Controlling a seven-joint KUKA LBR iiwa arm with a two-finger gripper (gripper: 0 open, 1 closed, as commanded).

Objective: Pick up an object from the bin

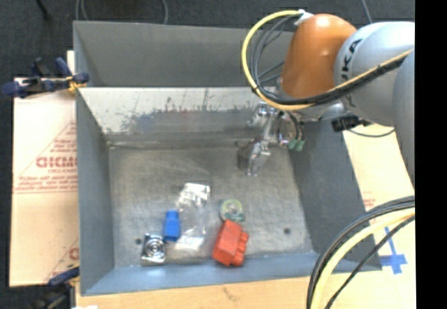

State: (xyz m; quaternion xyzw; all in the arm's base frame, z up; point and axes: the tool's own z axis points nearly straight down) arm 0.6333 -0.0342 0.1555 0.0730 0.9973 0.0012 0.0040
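Grey metal bin (pixel 94 182), floor bare beneath the hand (pixel 250 161), which hangs near the back wall, right of middle; nothing seen in its grip, open or closed impossible to tell. Well apart, along the front wall, a small cluster: red blocky toy (pixel 230 245), greenish ring (pixel 231 210) just behind it, clear plastic packet (pixel 193 197), blue piece (pixel 171 226), silvery metal part (pixel 152 250). Probably held back to keep the cluster in plain sight before choosing, with the red toy the likeliest pick for its bulk and its place at the cluster's edge.

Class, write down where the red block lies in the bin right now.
In the camera view, the red block lies by the bin's front wall, right of the clear bag and just below a greenish ring.
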